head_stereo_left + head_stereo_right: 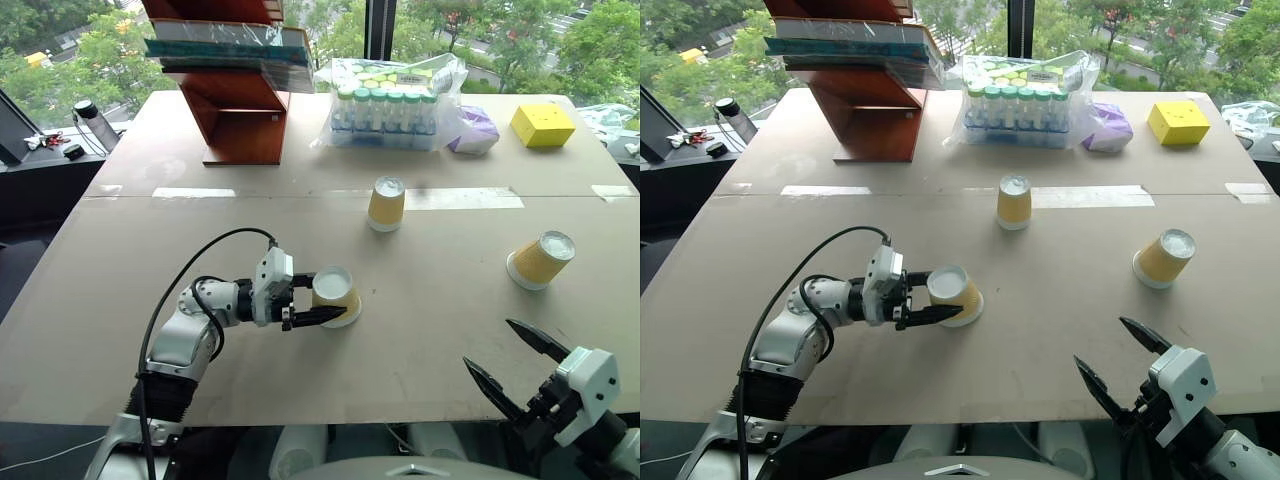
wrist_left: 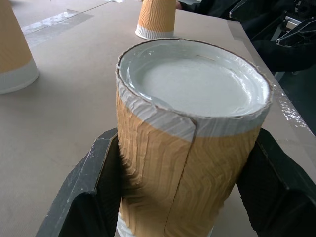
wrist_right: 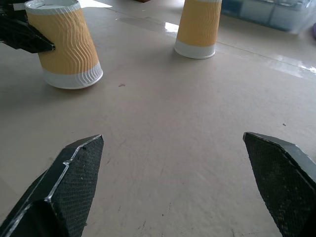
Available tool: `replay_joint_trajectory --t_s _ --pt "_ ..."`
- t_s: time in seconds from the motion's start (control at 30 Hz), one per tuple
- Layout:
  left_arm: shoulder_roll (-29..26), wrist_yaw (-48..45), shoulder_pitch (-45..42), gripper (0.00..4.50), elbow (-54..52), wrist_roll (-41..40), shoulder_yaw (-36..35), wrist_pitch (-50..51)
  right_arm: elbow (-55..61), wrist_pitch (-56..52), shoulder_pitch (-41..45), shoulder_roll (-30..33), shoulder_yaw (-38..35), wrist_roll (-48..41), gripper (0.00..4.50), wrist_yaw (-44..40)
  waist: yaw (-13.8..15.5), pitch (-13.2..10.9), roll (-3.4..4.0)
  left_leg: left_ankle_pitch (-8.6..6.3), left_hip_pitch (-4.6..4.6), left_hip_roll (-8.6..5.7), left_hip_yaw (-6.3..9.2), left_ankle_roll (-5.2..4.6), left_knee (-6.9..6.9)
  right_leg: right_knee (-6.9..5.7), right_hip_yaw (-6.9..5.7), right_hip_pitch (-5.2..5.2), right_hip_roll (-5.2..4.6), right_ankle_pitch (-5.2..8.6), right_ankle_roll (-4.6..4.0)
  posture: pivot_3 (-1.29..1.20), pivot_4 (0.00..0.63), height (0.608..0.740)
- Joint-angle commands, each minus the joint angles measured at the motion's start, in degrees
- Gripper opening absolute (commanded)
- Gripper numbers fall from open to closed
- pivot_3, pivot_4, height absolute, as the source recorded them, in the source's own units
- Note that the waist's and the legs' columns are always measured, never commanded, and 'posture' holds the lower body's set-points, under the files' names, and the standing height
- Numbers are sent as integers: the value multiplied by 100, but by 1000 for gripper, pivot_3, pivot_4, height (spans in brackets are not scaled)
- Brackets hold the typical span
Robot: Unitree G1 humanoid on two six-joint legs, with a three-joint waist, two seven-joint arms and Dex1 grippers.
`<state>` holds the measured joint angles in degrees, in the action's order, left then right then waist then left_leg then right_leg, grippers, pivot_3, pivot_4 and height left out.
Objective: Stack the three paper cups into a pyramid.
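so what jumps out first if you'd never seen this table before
The left gripper is clamped around an upside-down yellow-orange paper cup near the table's front middle. Two matching cups stand apart from it: one farther back by a strip of tape, one off to the right. The right gripper hangs open and empty at the front edge, and a clear bag of green-capped bottles sits at the back.

Wavy-ribbed yellow-orange paper cups (image 1: 386, 204), white bases; yellow box (image 1: 542, 125).
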<state>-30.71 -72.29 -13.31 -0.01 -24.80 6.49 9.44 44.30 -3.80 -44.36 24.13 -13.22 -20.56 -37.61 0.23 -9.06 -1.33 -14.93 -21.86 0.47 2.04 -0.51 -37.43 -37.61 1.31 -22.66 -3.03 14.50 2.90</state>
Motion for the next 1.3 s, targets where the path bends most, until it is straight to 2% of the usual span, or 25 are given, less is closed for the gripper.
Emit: replay_joint_trajectory --t_s 0.03,0.4,0.7,0.73,0.8,0.93,1.03,1.17,1.3 --pt "231 103 -110 2576 -229 57 210 -69 201 -17 12 55 -66 -30 4500 69 12 0 0 0 0 0 0 0 0 0 0 0 0 0 0 0 150 740" --pt "971 632 -640 2576 346 636 666 -278 348 -46 -73 -5 -64 30 4500 299 43 1 0 0 -1 -11 -2 0 0 -1 -1 0 7 -6 10 0 150 740" --pt "1151 641 -844 2576 662 838 840 -353 526 -166 -116 -28 -48 62 4500 498 43 1 1 0 -1 -13 -2 0 0 -1 -4 1 9 -7 11 0 150 740" --pt "1177 649 -861 3548 667 848 859 -353 523 -170 -112 -33 -50 72 4500 512 43 1 1 0 -1 -13 -3 0 0 -1 -4 1 9 -7 11 0 150 740" --pt "1213 673 -878 4439 665 863 869 -335 504 -178 -73 -54 -75 104 4500 559 43 1 1 0 -1 -13 -3 0 0 -1 -3 1 8 -6 10 0 150 740" --pt "1164 701 -747 4439 471 684 686 -152 480 -181 48 -130 -212 57 4500 714 39 1 1 0 -1 -13 -2 0 0 -1 -3 1 8 -7 11 0 150 740" --pt "970 623 -557 4439 216 396 428 42 401 -257 367 -289 -438 219 4500 1142 5 2 2 0 1 -8 2 0 0 -2 -1 0 10 -7 11 0 150 740" --pt "553 378 -140 4439 -336 -151 30 319 68 -824 1132 -213 -805 264 4500 1643 -49 2 4 0 2 -4 1 0 0 -3 2 0 8 -6 8 0 150 740" --pt "337 468 183 4439 -714 -231 -352 -39 -330 -1341 1763 -9 -1027 265 4500 1834 -36 2 6 0 0 -6 2 0 0 -3 1 0 2 -6 8 0 150 740"
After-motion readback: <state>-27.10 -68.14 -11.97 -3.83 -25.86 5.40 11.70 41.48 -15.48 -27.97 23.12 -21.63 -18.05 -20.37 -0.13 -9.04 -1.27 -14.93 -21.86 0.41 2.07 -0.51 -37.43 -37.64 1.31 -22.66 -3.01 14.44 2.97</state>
